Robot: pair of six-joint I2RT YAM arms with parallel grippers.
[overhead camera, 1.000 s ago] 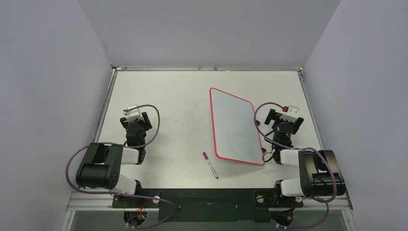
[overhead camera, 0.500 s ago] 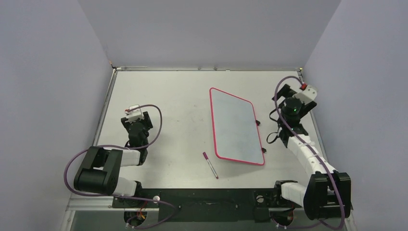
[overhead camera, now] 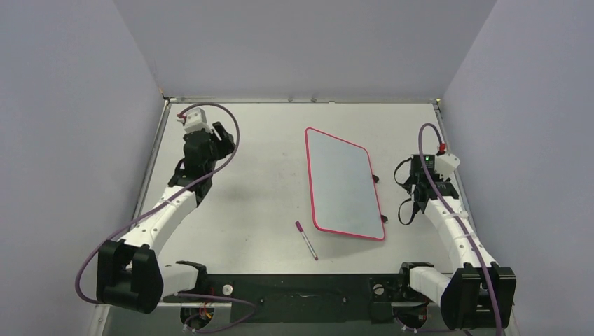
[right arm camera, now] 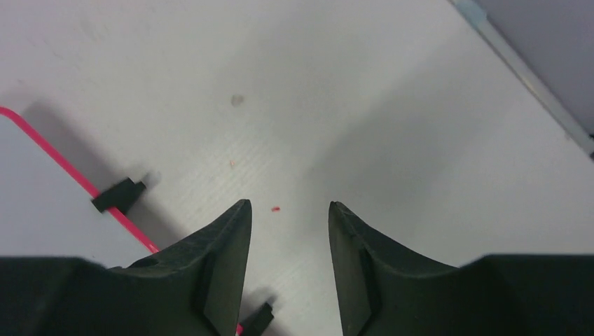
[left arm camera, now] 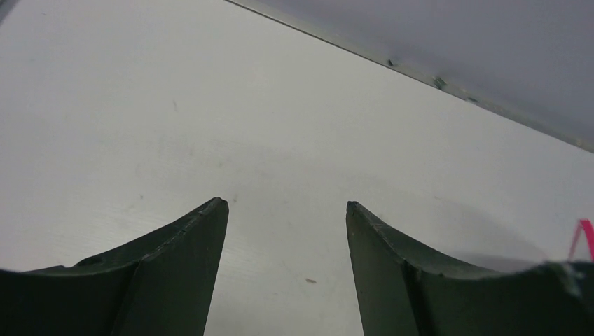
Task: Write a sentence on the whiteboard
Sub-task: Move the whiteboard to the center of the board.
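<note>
The whiteboard (overhead camera: 343, 183), white with a red-pink rim, lies tilted right of the table's middle. Its face is bare and no sentence shows on it. A purple-capped marker pen (overhead camera: 306, 240) lies on the table near the board's front left corner. My left gripper (overhead camera: 221, 140) hangs open over the far left of the table, well away from the board; in its wrist view only a pink corner of the rim (left arm camera: 581, 238) shows. My right gripper (overhead camera: 410, 185) hovers just beside the board's right rim (right arm camera: 63, 168), jaws partly apart over bare table (right arm camera: 287, 203), holding nothing.
Two small black clips (right arm camera: 119, 194) stick out from the board's right rim. Grey walls close in the table on three sides, and its raised metal edge (overhead camera: 301, 99) runs along the back. The right table edge (right arm camera: 532, 84) lies close to my right gripper.
My left arm has stretched out toward the far left of the table. My right arm has moved a little toward the front beside the board's right rim, and its jaws have narrowed.
</note>
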